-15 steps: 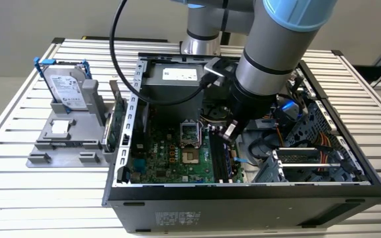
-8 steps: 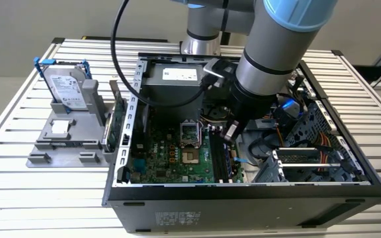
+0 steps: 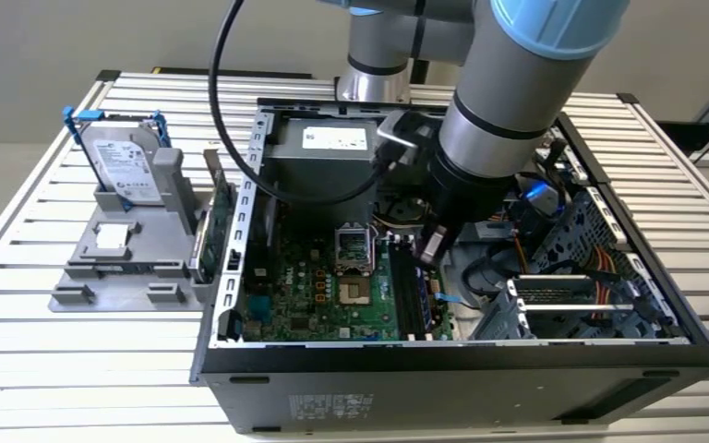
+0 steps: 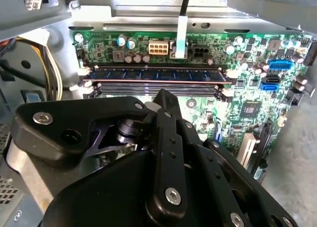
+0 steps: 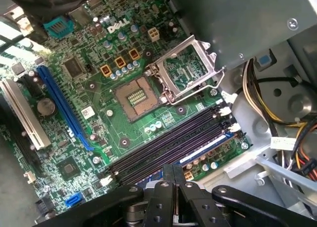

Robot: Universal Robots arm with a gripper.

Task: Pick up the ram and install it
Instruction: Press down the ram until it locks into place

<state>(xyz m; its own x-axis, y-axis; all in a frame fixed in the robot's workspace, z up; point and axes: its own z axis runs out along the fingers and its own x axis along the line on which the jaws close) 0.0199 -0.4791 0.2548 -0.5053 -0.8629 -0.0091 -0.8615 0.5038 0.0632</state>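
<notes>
Exterior view: gripper (image 3: 430, 249) lowered inside the open computer case (image 3: 453, 369), directly over the memory slots (image 3: 410, 295) on the motherboard (image 3: 318, 295). Second wrist view: ram (image 4: 156, 74) seated edge-on in the slot farthest from the gripper (image 4: 163, 138). Jaws look pressed together, gripping nothing. Risk, judged: uneven downward pressure could leave one end unlatched.

A slatted metal table (image 3: 59, 175) carries an open computer case (image 3: 453, 388) and a grey fixture (image 3: 121, 277) beside it.
</notes>
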